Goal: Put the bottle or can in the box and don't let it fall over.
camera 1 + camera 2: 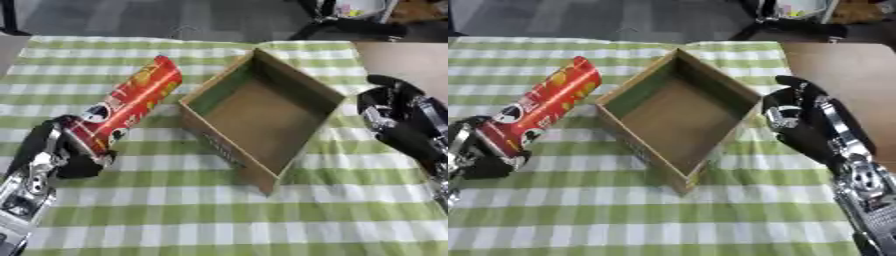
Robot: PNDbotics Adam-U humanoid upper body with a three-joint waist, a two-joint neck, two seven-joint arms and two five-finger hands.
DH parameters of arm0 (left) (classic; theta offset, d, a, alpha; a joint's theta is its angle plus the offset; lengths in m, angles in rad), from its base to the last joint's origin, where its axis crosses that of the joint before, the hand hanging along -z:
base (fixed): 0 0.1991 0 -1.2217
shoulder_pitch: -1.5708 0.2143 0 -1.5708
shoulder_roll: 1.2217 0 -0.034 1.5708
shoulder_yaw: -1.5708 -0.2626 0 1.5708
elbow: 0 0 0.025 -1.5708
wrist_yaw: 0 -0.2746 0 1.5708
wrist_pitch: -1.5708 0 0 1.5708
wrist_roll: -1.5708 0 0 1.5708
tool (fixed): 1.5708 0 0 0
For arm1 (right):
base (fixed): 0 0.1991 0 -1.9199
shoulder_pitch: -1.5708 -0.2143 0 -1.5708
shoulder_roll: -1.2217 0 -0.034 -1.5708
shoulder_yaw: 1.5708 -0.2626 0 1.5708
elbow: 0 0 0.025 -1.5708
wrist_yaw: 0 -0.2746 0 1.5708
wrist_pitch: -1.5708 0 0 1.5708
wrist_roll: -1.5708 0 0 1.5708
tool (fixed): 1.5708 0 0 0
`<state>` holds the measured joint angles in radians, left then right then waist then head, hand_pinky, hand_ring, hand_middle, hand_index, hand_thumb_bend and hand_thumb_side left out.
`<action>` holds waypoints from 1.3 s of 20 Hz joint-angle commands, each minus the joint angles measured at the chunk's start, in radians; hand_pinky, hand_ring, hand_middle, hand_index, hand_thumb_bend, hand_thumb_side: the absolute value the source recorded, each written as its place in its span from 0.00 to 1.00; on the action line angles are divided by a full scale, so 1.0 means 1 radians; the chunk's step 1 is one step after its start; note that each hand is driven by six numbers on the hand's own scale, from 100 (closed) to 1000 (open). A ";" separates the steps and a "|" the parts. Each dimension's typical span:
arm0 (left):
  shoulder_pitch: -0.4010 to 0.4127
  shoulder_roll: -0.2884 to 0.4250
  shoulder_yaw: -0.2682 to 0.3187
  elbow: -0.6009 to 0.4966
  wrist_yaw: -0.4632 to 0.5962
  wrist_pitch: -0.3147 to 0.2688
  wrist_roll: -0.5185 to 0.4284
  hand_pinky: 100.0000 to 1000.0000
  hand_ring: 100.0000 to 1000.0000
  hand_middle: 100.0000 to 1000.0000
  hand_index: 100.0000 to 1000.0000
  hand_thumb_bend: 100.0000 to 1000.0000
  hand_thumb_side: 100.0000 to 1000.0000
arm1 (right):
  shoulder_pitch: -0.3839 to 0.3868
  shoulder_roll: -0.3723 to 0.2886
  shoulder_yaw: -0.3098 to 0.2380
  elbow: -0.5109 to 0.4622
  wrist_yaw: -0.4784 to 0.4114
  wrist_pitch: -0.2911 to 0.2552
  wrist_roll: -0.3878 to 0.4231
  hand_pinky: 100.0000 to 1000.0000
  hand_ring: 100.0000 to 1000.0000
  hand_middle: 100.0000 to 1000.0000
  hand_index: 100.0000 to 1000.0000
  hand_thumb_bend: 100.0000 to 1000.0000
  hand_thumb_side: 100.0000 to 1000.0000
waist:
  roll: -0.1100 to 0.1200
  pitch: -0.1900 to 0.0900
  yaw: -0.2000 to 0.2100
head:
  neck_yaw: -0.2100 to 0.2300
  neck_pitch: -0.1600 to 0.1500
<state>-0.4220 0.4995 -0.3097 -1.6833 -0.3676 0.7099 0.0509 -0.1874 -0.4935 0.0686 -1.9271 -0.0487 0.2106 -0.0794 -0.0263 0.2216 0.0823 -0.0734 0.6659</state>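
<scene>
Left of box point(262, 112), left hand point(61, 155) fingers seemingly gripping can point(127, 107)

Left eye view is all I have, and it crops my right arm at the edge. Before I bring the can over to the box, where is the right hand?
Observer: In the right eye view the right hand shows whole. It is just beside the right corner of the box and holds nothing.
Operator: Is it touching the box, and where does the arm lie?
Observer: I cannot tell whether it touches. The silver forearm runs from the hand down to the view's lower right corner, outside the box.
</scene>
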 commanded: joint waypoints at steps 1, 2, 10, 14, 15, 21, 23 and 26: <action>-0.015 0.022 0.020 -0.037 0.004 0.004 0.006 0.20 0.43 0.46 0.55 0.00 0.02 | -0.005 -0.016 -0.009 -0.015 0.004 -0.004 0.002 0.72 0.76 0.64 0.86 0.05 0.33 | -0.004 -0.020 0.002 | -0.005 -0.005; -0.016 0.024 0.022 -0.043 0.003 0.006 0.004 0.20 0.42 0.46 0.55 0.00 0.02 | -0.005 -0.017 -0.010 -0.015 0.004 -0.005 0.001 0.72 0.76 0.64 0.86 0.05 0.33 | -0.003 -0.022 0.002 | -0.006 -0.005; -0.048 0.043 0.054 -0.121 -0.015 0.030 0.007 0.18 0.41 0.44 0.51 0.00 0.01 | 0.003 -0.022 -0.015 -0.017 0.002 -0.006 -0.003 0.72 0.76 0.64 0.86 0.06 0.32 | 0.004 -0.038 0.005 | -0.015 0.002; -0.086 0.059 0.061 -0.170 -0.029 0.045 -0.006 0.18 0.41 0.43 0.48 0.00 0.00 | 0.008 -0.025 -0.017 -0.017 0.000 -0.007 -0.005 0.72 0.76 0.64 0.86 0.06 0.32 | 0.011 -0.048 0.006 | -0.021 0.007; -0.097 0.061 0.059 -0.176 -0.033 0.047 -0.014 0.18 0.41 0.43 0.48 0.00 0.00 | 0.009 -0.026 -0.017 -0.017 0.000 -0.007 -0.005 0.72 0.76 0.64 0.86 0.06 0.32 | 0.012 -0.050 0.005 | -0.022 0.007; -0.171 0.044 0.031 -0.183 -0.068 0.043 -0.082 0.18 0.41 0.43 0.47 0.00 0.00 | 0.010 -0.026 -0.021 -0.019 -0.003 -0.009 -0.008 0.72 0.76 0.64 0.86 0.06 0.32 | 0.017 -0.057 0.000 | -0.023 0.009; -0.199 0.031 0.015 -0.181 -0.083 0.038 -0.109 0.18 0.41 0.43 0.47 0.00 0.00 | 0.009 -0.027 -0.022 -0.021 -0.003 -0.010 -0.009 0.72 0.76 0.64 0.86 0.06 0.32 | 0.018 -0.059 -0.003 | -0.025 0.010; -0.242 0.000 -0.008 -0.176 -0.103 0.029 -0.147 0.18 0.41 0.43 0.47 0.00 0.00 | 0.008 -0.027 -0.023 -0.024 -0.006 -0.011 -0.011 0.72 0.76 0.64 0.86 0.06 0.32 | 0.019 -0.062 -0.006 | -0.028 0.011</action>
<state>-0.6424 0.4981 -0.3169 -1.8462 -0.4582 0.7431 -0.0808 -0.1725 -0.4966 0.0561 -1.9278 -0.0503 0.2027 -0.0882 -0.0198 0.1974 0.0764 -0.0985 0.6758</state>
